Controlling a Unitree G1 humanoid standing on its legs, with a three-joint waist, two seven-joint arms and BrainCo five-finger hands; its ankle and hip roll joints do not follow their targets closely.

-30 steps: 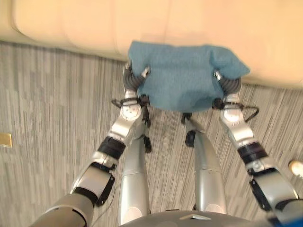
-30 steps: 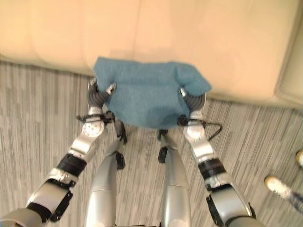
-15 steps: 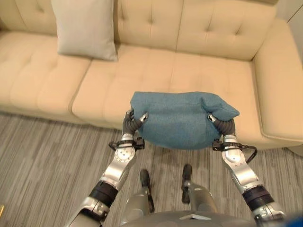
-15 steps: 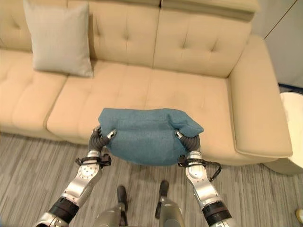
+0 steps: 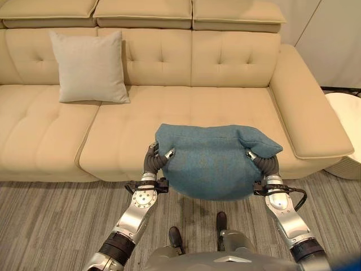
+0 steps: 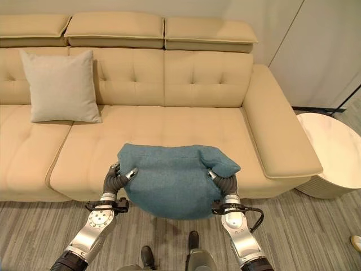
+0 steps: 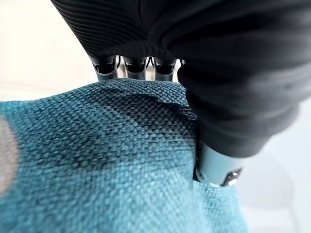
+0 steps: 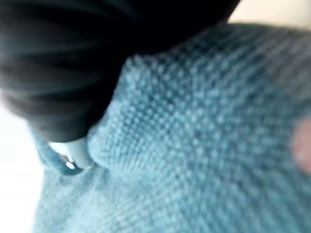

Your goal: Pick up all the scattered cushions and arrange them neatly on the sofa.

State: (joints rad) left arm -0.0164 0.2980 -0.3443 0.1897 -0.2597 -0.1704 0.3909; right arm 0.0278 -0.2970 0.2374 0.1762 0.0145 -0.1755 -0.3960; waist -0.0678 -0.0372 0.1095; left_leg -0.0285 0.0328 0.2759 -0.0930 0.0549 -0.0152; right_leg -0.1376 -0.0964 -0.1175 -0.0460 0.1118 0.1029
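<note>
Two cushions: one grey, one blue, are what can be seen right now.
Grey cushion (image 5: 89, 66): it leans up against the back of the sofa (image 5: 237, 107), on the left part of the seat. It looks neat, so that one seems done.
Blue cushion (image 5: 213, 159): it is up in the air, held between both hands, just in front of the sofa's front edge. It is not on the seat yet.
Left hand (image 5: 156, 162): its fingers curl round the left end of the blue cushion. In the left wrist view the thumb presses down into the cloth.
Right hand (image 5: 263, 164): it is curled round the right end of the blue cushion and squeezes the cloth into a fold.
Open spot: the middle and right part of the seat is bare, so there is room for the blue cushion there.
How far along: I think about one cushion is put away and one is on its way.
What is left: the blue cushion has to go forward onto the seat and stand against the back, like the grey one.
More cushions: the bit of floor (image 5: 51, 220) that shows has none, but I cannot tell about the rest of the room.
Side table (image 6: 330, 152): it stands by the sofa's right arm and is not part of the job.
</note>
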